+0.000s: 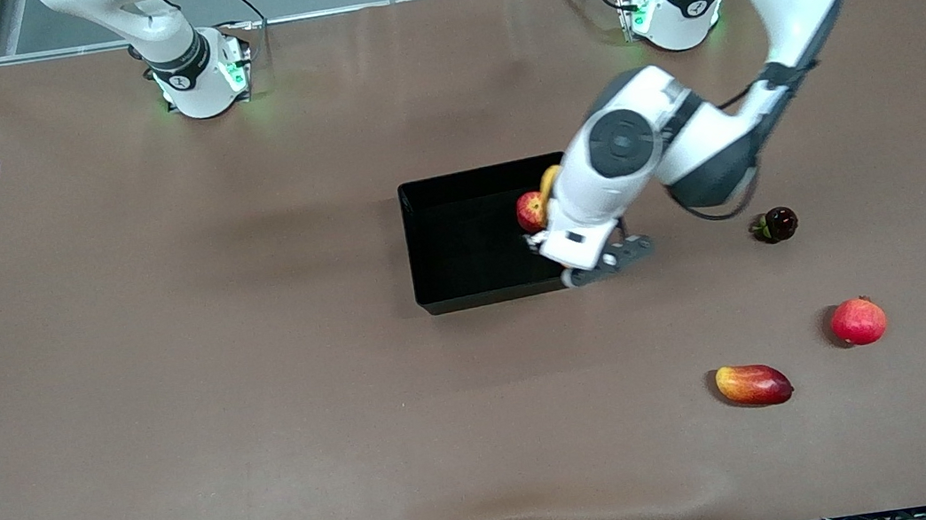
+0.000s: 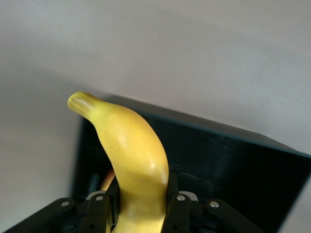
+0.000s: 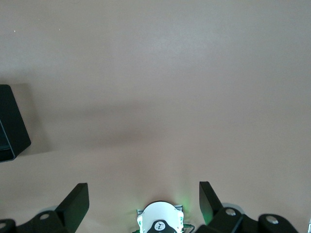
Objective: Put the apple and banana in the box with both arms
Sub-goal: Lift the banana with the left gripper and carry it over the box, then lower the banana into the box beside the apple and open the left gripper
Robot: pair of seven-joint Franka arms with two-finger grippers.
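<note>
a red-yellow mango [image 1: 753, 384] lies nearest on the brown counter [image 1: 174, 378]. the left gripper [image 2: 141, 206] hangs over the box [image 1: 468, 295], clamping the banana [image 2: 133, 165]; the apple [image 1: 530, 212] already sits inside. next: lower and release. the right gripper [image 3: 144, 204], spread wide, waits above bare counter.

White jointed arms [image 1: 662, 144] (black bands, grey discs), green-lit bases [image 1: 202, 79].

Right gripper [image 3: 144, 204], jaws spread, hangs over bare table [image 3: 175, 87]; box [image 3: 10, 121] corner visible.
</note>
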